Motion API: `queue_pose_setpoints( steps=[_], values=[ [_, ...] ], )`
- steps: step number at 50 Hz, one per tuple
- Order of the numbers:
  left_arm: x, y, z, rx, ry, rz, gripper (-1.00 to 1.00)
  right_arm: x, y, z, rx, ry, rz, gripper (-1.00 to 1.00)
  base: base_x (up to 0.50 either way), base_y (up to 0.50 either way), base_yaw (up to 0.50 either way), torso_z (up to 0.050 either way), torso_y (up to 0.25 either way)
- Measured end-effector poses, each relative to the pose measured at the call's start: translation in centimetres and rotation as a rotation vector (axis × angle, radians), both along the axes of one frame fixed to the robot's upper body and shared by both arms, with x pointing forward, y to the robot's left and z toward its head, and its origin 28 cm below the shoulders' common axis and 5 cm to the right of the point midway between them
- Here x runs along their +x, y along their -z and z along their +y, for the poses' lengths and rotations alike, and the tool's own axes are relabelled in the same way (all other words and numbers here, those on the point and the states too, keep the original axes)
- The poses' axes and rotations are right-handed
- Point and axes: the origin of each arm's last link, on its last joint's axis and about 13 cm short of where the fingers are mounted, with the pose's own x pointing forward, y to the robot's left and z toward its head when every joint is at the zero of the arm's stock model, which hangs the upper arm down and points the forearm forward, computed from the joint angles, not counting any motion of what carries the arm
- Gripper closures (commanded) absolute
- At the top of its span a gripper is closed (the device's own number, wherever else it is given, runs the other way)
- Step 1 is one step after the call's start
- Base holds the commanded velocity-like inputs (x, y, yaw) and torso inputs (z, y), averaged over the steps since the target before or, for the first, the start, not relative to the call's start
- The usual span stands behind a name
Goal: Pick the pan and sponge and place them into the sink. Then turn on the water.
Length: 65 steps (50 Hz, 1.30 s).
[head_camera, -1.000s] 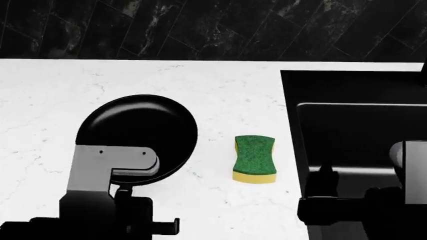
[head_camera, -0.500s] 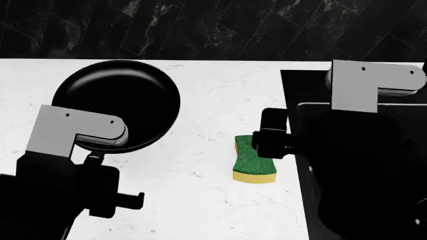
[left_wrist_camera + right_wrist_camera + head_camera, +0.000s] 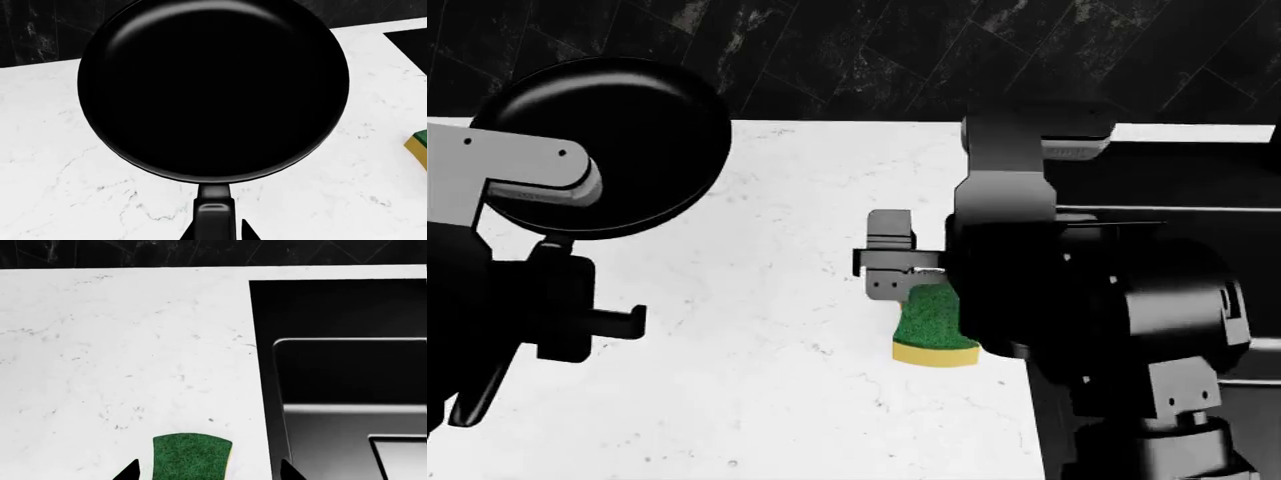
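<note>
The round black pan (image 3: 614,140) is held up above the white counter at the far left; it fills the left wrist view (image 3: 213,85). My left gripper (image 3: 215,233) is shut on its handle (image 3: 215,210), and shows in the head view (image 3: 557,268) just below the pan. The green and yellow sponge (image 3: 934,328) lies flat on the counter beside the sink (image 3: 1188,185). My right gripper (image 3: 208,472) is open over the sponge (image 3: 192,457), one fingertip (image 3: 130,471) on each side of it, apart from it. The tap is hidden.
The white marble counter (image 3: 787,380) runs to a dark tiled back wall (image 3: 854,50). The sink's basin (image 3: 347,375) with a drain plate (image 3: 400,455) opens right of the sponge. My right arm (image 3: 1094,300) covers most of the sink in the head view.
My left arm has lifted the pan up and to the far left. My right arm has swung left from over the sink and now stands over the sponge.
</note>
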Motion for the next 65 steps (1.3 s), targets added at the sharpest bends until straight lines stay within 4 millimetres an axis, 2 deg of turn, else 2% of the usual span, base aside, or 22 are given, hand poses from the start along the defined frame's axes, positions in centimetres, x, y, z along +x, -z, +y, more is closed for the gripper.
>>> queue_pose_setpoints(
  steps=[13,27,47,58,59,65],
  values=[
    [0.1,0.1,0.5,-0.003,-0.003,0.001,1.0,1.3,1.9,0.5,0.005,-0.003,0.09,-1.0,0.0,0.0,0.0,0.0,0.002],
    [0.3,0.8,1.1,-0.007,-0.011,0.018,1.0,2.3,3.1,1.1,0.007,-0.018,0.142,-1.0,0.0,0.0,0.0,0.001,0.001],
    [0.3,1.2,1.4,-0.004,-0.011,0.027,1.0,2.5,4.8,1.4,0.024,-0.021,0.185,-1.0,0.0,0.0,0.0,0.001,0.002],
    [0.3,1.4,1.3,-0.005,-0.011,0.031,1.0,2.6,4.8,1.5,0.02,-0.011,0.184,-1.0,0.0,0.0,0.0,0.0,0.0],
    [0.3,1.5,1.3,-0.005,-0.011,0.032,1.0,2.6,4.9,1.5,0.021,-0.01,0.183,1.0,0.01,0.0,0.0,0.0,0.0],
    [0.3,1.6,1.2,-0.005,-0.01,0.034,1.0,2.6,5.0,1.3,0.015,0.009,0.178,1.0,0.0,0.0,0.0,0.0,0.002]
  ],
)
